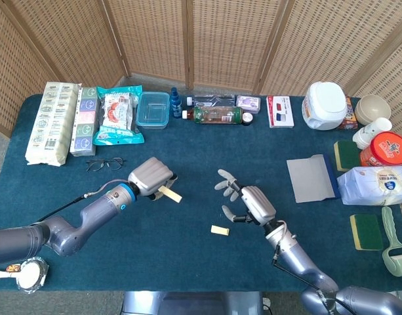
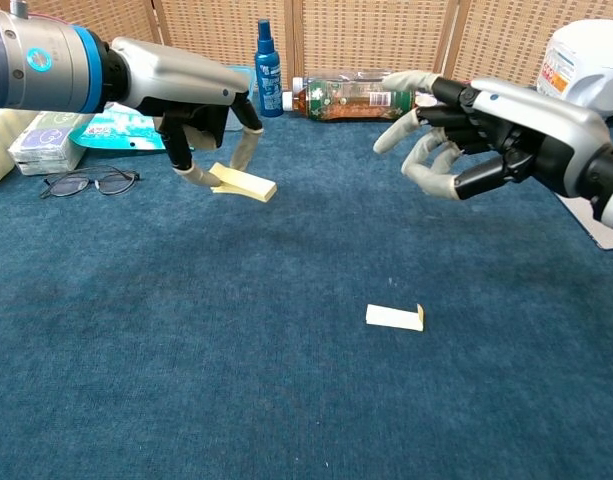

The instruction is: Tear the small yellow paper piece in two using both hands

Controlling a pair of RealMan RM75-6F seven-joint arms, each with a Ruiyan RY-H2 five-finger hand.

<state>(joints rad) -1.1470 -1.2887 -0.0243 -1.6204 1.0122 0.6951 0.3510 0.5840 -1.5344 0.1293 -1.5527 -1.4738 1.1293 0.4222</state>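
- The yellow paper is already in two pieces. One strip (image 2: 244, 185) sits left of centre in the chest view, held just above the blue tablecloth (image 2: 186, 380).
- The other scrap (image 2: 394, 317) lies flat on the cloth, lower middle of the chest view, with one corner curled up. In the head view it shows as a small pale tab (image 1: 220, 230) below and between the two hands.
- The left hand (image 2: 201, 110) has its fingers curled down, pinching the strip at its near end between fingertips (image 2: 200, 177). The rest of the strip juts out free toward the centre.
- The right hand (image 2: 466, 135), upper right of the chest view, is spread wide with fingers fanned apart. It holds nothing and hangs well above and apart from the fallen scrap.
- I'd judge the paper to be very light and limp. It would bend at a touch, drift if dropped, and tear easily along an edge.
- The flat scrap looks awkward to lift off the cloth. The raised corner seems the best place to take hold, pinched lightly.
- Along the top of the head view stand a spray bottle (image 1: 176, 102), a clear tub (image 1: 153, 109) and snack packets (image 1: 116, 116). Spectacles (image 1: 104, 163) lie near the left arm.
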